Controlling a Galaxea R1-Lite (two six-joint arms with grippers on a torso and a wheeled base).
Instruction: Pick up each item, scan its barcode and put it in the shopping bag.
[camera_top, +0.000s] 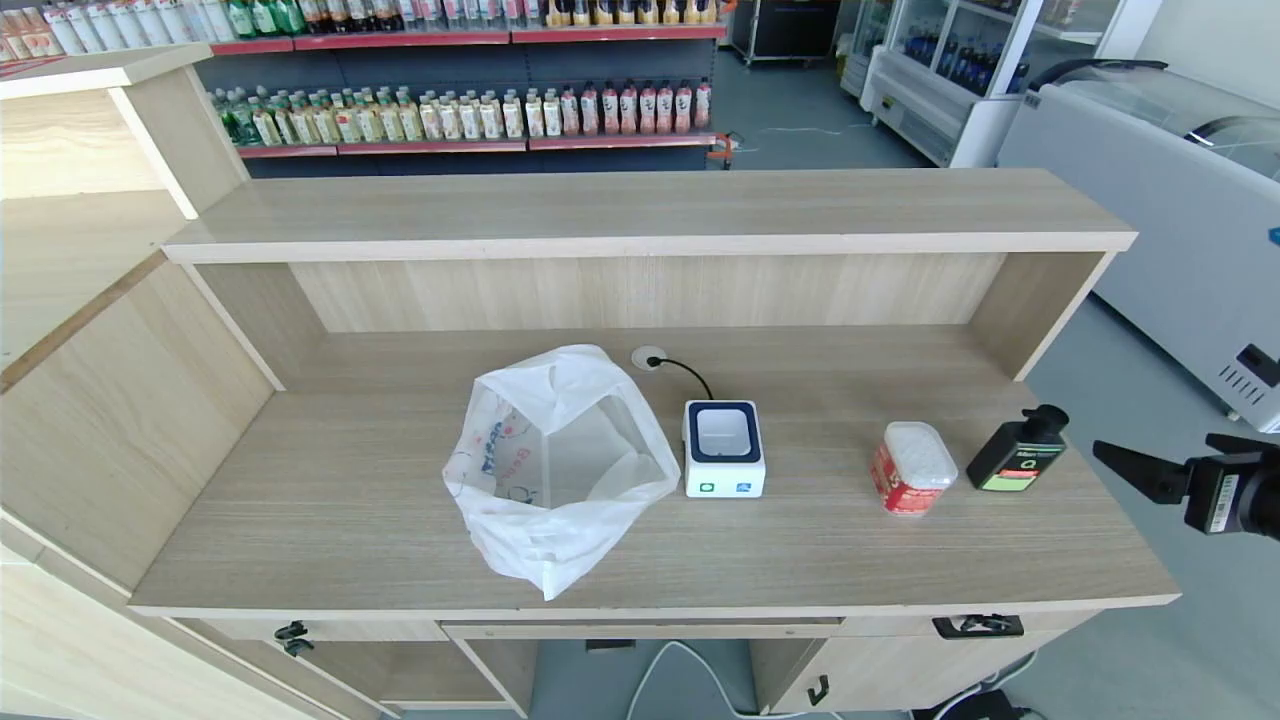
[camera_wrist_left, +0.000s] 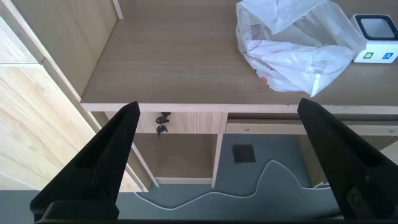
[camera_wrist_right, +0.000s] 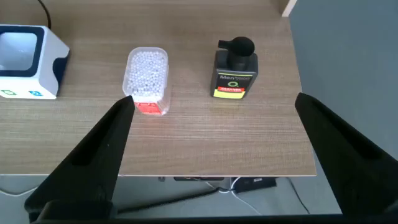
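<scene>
Shopping bag (camera_top: 555, 460) sits mid-tabletop (camera_top: 330, 500), a little toward the front edge, with its mouth propped open, likely so items can drop straight in. The inside looks empty, so nothing seems bagged yet. Scanner (camera_top: 723, 448) stands just beside the bag on the side nearer the right edge, window up, between the bag and the goods, which probably makes for a short pick-scan-drop path. Its cable (camera_top: 685, 372) runs to a hole near the back edge. Clear tub of white beads (camera_top: 915, 467) with a red label and black pump bottle (camera_top: 1020, 452) sit side by side near the right edge, apart from each other, with the bottle closest to that edge and apparently standing upright, label to the front. Both are in the right arm's reach. Right pincer (camera_wrist_right: 214, 102) hovers off the front right corner, fingers spread wide, holding nothing, likely staged for the first pick. Left pincer (camera_wrist_left: 217, 104) hangs outside the front edge toward the left corner, also spread wide and empty, on the bag's side. Count: one bag, one scanner, two items to scan, two pincers.
</scene>
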